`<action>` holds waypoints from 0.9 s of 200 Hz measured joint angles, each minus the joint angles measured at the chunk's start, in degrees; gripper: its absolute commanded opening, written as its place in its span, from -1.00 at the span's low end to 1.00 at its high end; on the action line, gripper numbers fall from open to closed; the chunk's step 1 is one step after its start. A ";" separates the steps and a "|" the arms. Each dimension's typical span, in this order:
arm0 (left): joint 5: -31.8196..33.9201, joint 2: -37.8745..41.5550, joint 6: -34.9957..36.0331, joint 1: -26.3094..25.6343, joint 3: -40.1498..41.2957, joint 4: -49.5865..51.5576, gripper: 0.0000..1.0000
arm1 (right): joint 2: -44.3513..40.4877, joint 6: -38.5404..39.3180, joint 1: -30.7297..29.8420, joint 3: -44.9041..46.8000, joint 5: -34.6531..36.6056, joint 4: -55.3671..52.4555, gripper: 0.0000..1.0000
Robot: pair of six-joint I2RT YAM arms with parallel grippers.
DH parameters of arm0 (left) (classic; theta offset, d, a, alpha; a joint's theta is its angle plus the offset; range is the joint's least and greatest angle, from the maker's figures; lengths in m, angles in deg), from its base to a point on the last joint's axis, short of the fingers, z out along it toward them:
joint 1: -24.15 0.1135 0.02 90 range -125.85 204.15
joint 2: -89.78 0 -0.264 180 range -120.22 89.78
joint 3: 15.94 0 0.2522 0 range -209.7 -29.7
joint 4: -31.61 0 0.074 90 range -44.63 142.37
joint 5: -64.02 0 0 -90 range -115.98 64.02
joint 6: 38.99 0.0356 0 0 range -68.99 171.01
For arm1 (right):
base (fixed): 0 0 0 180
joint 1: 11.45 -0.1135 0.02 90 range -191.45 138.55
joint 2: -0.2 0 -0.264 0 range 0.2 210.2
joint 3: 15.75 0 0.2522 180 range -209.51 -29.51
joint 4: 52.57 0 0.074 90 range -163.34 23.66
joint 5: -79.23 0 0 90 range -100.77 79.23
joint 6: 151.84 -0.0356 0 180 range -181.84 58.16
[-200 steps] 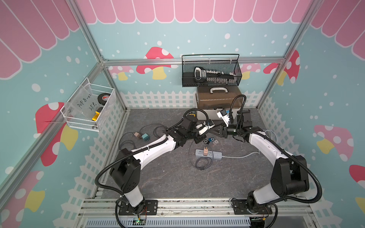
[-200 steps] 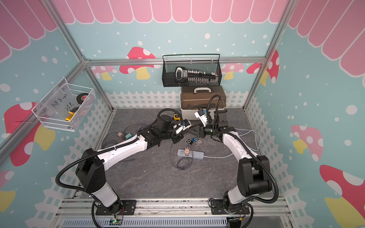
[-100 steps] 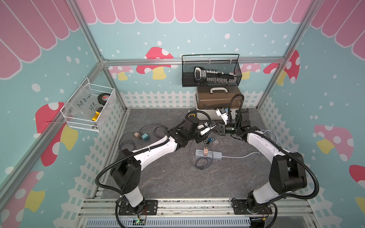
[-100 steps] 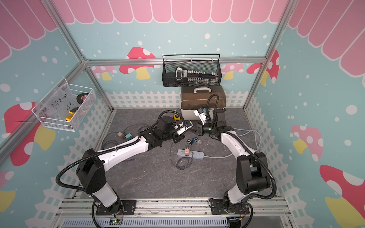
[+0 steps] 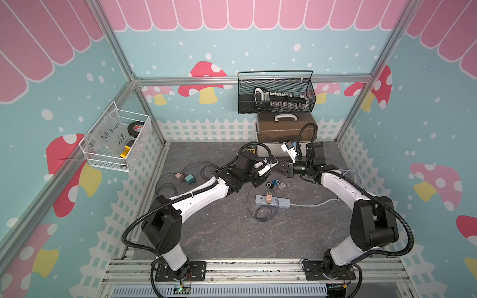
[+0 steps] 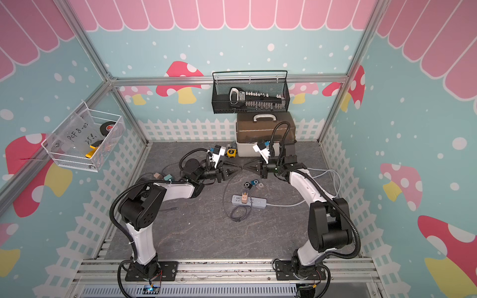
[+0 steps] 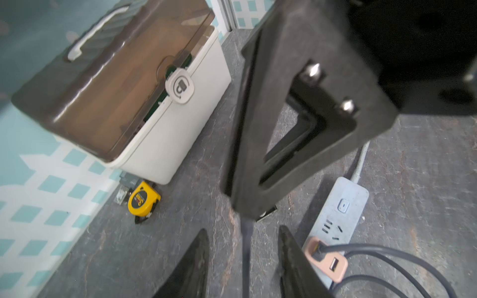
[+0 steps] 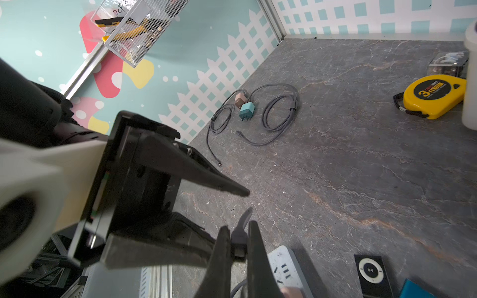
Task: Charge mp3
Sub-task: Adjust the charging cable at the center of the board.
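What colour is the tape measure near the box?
Yellow, black label: the tape measure shows best in the right wrist view.

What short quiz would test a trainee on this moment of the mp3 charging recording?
1. Fill in: the left gripper has its jaws ____.
2. Which gripper pinches the grey cable plug? A) left gripper B) right gripper C) neither
3. True or false: the pink adapter is plugged into the power strip.
Key: 1 open; 2 B; 3 true.
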 measured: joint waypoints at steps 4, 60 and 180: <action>-1.14 0.48 -0.76 0.92 0.26 0.42 -0.16 | 0.22 0.26 0.00 -0.13 -0.02 -0.02 -0.94; -21.59 -0.39 -10.58 11.28 -0.74 4.61 -0.32 | 0.85 6.71 0.00 -0.68 -2.27 -0.04 -0.94; -43.65 -7.26 -30.56 11.04 6.21 -23.78 -0.47 | 0.74 18.91 0.00 -0.85 -6.95 -0.02 -0.97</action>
